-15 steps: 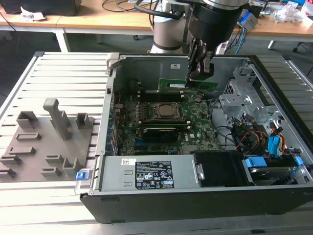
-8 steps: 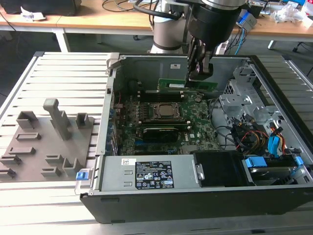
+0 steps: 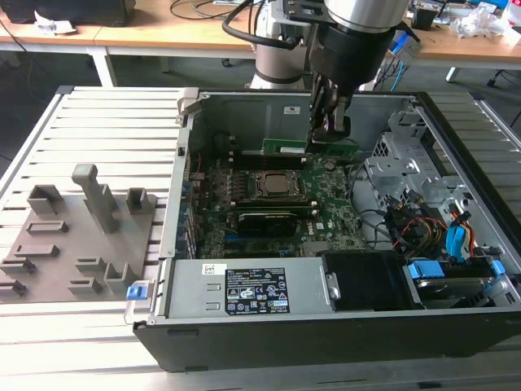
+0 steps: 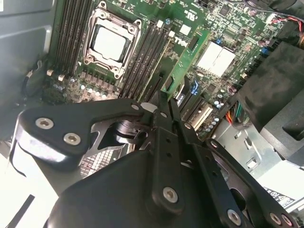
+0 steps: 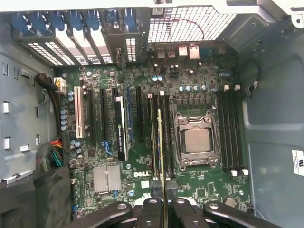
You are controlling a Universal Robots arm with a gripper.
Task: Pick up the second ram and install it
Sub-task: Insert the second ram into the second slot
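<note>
Claw (image 3: 327, 132) clamped on the second memory stick (image 3: 305, 149) inside the computer case (image 3: 326, 346).
Picked up, not yet seated: in the exterior view the stick hangs at one o'clock from the processor socket (image 3: 277, 186). Whether its lower edge touches a slot is hidden.

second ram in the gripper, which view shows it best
The second wrist view: the second ram shows its flat green face, pinched by the gripper. The first wrist view shows it edge-on; the exterior view shows it partly behind the gripper.
</note>
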